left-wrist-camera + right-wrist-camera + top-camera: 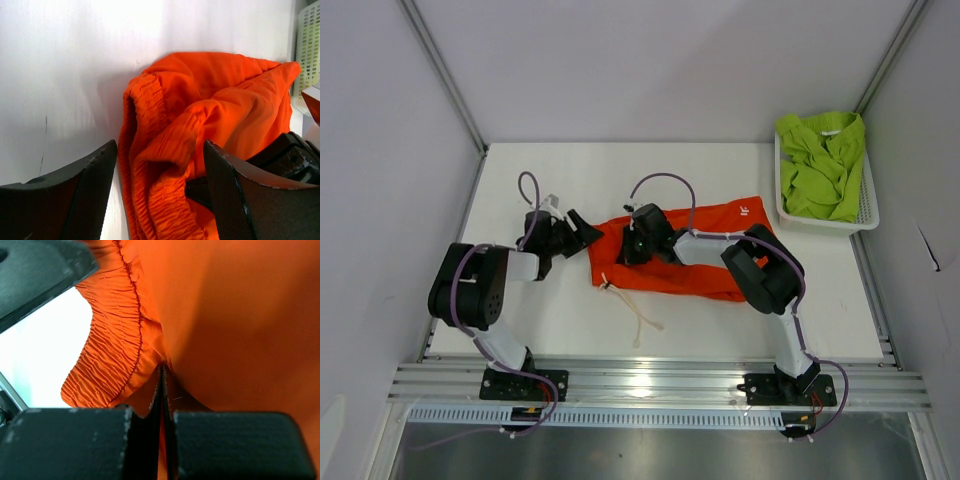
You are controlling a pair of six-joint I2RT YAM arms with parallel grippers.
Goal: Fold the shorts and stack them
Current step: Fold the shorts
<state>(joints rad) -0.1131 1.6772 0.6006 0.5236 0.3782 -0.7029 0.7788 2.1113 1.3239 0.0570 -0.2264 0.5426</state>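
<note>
Orange shorts (pixel 705 262): table (pixel 720 170) centre, waistband bunched at 9 o'clock end.
Right gripper (pixel 632 245): clamped tight on waistband fabric.
Left gripper (pixel 582 233): jaws wide, empty, beside waistband edge.
Green shorts (pixel 820 165): in basket (pixel 868 205), 2 o'clock.
Open tabletop toward 12 o'clock.
Fabric under right arm hidden.

The only mark is a small white logo (pixel 744 209) on the orange shorts (pixel 718 219), near their far right corner in the top view. It shows as a couple of short white strokes, too small to make out as letters or a brand. In both wrist views the cloth of the shorts is plain orange. No text can be read.
</note>
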